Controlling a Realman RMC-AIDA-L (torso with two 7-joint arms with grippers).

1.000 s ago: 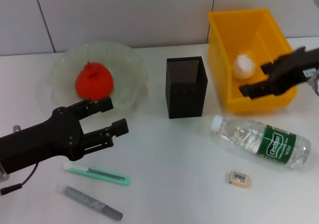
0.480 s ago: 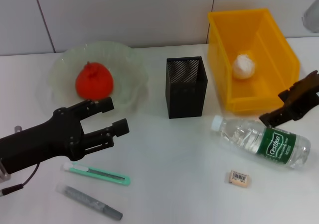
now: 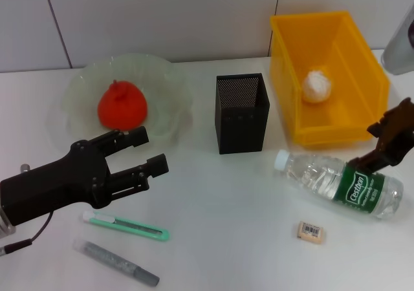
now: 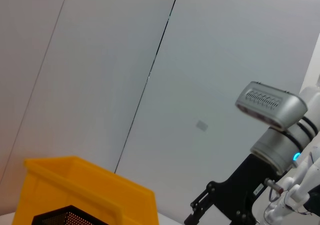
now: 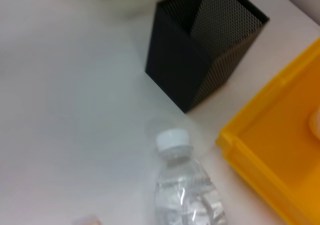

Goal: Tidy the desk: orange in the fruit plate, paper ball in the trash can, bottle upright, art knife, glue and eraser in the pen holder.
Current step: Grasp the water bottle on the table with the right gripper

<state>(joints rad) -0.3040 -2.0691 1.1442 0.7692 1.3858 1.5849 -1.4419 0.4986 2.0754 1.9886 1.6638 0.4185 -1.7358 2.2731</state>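
Left claw (image 3: 147,152) hangs spread wide, holding nothing, above the bench (image 3: 220,207) just below the plate (image 3: 171,113) with the orange (image 3: 121,107) in it. Knife (image 3: 126,226) and glue (image 3: 116,262) lie under that arm. Holder (image 3: 241,113) stands mid-bench. Right claw (image 3: 381,150) sits over the lying bottle (image 3: 336,183), open. Eraser (image 3: 310,231) lies nearby, paper ball (image 3: 317,86) in the can.

White table (image 3: 213,200): bottle (image 3: 339,183), eraser (image 3: 310,231), knife (image 3: 125,226).
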